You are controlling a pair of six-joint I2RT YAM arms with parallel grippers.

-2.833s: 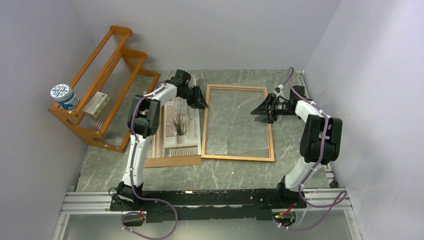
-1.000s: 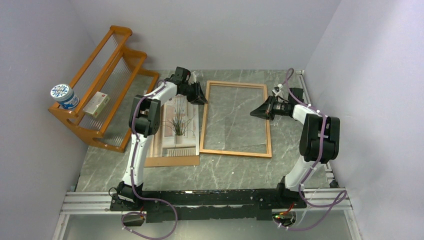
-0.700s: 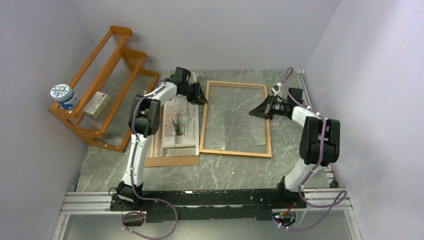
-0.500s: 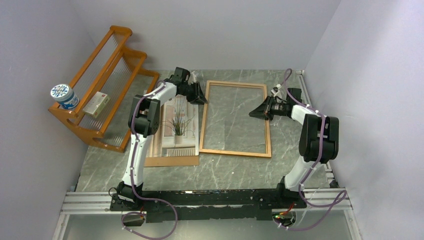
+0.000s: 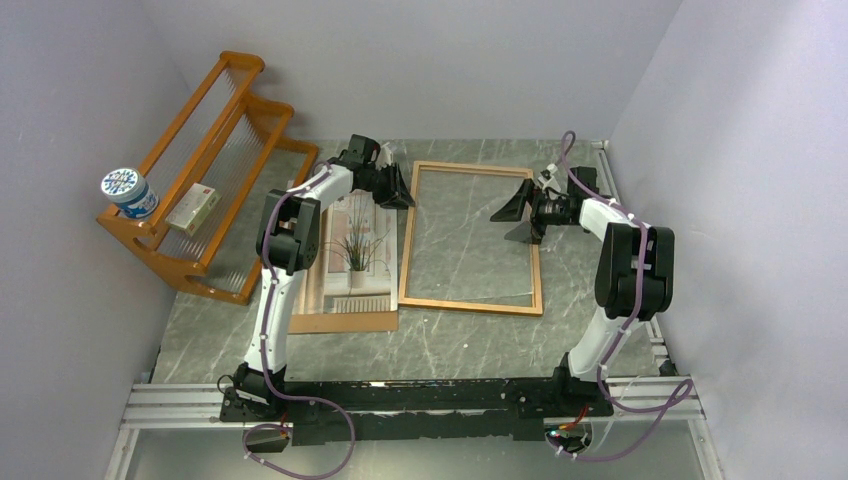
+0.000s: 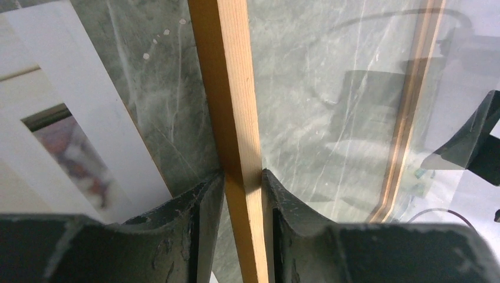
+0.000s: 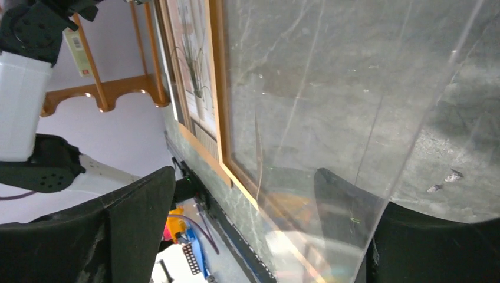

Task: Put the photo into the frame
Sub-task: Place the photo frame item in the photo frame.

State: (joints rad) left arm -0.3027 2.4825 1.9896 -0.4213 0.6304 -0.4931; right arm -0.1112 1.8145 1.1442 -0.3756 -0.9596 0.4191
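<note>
The frame (image 5: 470,305) lies flat mid-table, a clear pane (image 7: 354,88) inside it. My left gripper (image 5: 396,192) is shut on its left rail (image 6: 227,88) near the far left corner, both fingers (image 6: 200,206) pressed against the wood. My right gripper (image 5: 501,229) is open and wide at the frame's right side. The pane's edge runs between its fingers, and one finger (image 7: 336,206) shows through the pane. The photo (image 5: 356,250), a spiky potted plant print, lies left of the frame on a brown backing board (image 5: 345,322). The photo (image 7: 191,71) also shows past the frame's rail (image 7: 215,88).
An orange wooden rack (image 5: 215,150) stands at the far left, with a blue-white tin (image 5: 128,192) and a small box (image 5: 193,208) on it. Walls close in on both sides. The arms' base rail (image 5: 420,400) runs along the near edge.
My right gripper has gone from shut to wide open at the frame's right side. Before that the frame shifted slightly left and away. The left gripper keeps its hold.
</note>
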